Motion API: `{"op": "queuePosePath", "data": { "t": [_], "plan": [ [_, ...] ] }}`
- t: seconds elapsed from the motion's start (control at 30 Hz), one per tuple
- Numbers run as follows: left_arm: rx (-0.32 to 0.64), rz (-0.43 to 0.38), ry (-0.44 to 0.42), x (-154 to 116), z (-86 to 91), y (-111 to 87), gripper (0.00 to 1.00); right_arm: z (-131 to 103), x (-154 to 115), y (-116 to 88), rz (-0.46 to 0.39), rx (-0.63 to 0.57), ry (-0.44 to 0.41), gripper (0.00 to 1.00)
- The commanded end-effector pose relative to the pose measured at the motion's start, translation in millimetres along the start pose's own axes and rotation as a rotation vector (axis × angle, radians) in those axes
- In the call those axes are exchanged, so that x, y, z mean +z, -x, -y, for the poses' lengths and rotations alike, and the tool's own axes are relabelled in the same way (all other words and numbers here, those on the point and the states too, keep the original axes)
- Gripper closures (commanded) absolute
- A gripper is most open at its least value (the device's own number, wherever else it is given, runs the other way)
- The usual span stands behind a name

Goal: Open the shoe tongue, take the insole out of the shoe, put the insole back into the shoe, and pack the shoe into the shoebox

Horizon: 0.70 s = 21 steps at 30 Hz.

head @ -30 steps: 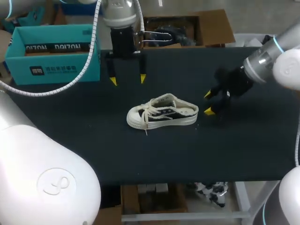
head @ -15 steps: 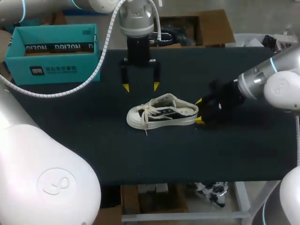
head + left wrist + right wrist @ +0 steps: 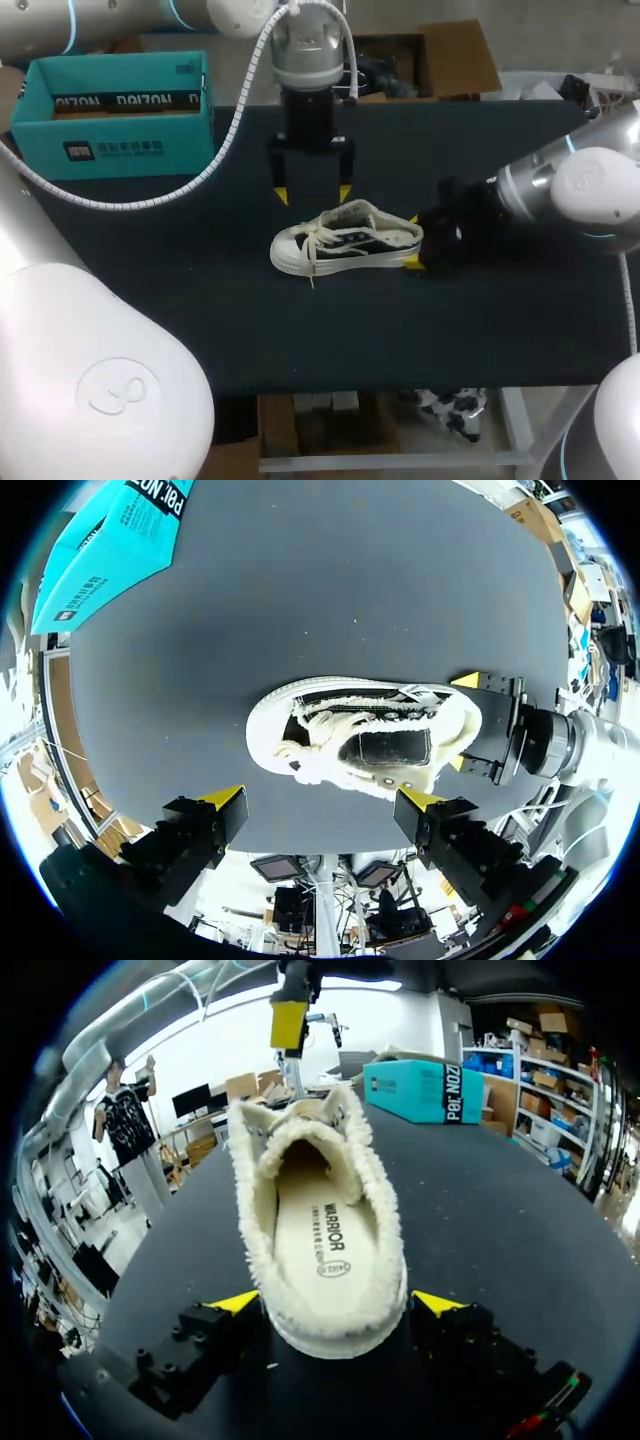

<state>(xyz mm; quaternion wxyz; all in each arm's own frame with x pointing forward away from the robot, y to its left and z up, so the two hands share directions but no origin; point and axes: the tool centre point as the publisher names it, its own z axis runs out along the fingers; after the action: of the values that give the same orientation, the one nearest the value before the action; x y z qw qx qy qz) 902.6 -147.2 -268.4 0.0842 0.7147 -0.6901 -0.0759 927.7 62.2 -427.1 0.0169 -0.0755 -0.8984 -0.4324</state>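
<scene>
A white low-top shoe point(image 3: 345, 240) with fleece lining lies on its sole mid-table, toe to the left. Its cream insole point(image 3: 315, 1245) shows inside the opening. My left gripper point(image 3: 314, 194) hangs open just behind and above the shoe point(image 3: 365, 740), fingers pointing down and nothing between them point(image 3: 322, 800). My right gripper point(image 3: 411, 241) is open at the heel, which sits between its yellow tips point(image 3: 335, 1303). The teal shoebox point(image 3: 115, 115) stands open at the back left of the table.
The dark table point(image 3: 480, 330) is bare in front of and to the right of the shoe. The shoebox point(image 3: 110, 550) lies well off to the left of both grippers. My left arm's white cable point(image 3: 180, 170) loops over the back left.
The left gripper has moved right and down toward the shoe. The right gripper has slid left until its fingers flank the heel. The shoe has stayed put.
</scene>
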Motion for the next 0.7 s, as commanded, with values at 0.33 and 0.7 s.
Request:
{"op": "queuePosePath", "data": {
  "t": [0.33, 0.7],
  "plan": [
    [-0.004, 0.023, -0.001, 7, -0.2, -15.5, 0.0, -1, 15, 0, -0.016, -0.031, 0.072, 0.0],
    [-0.01, 0.036, -0.002, 14, 1.9, -24.3, 0.0, -6, 18, 1, -0.024, -0.055, 0.09, 0.57]
  ]
}}
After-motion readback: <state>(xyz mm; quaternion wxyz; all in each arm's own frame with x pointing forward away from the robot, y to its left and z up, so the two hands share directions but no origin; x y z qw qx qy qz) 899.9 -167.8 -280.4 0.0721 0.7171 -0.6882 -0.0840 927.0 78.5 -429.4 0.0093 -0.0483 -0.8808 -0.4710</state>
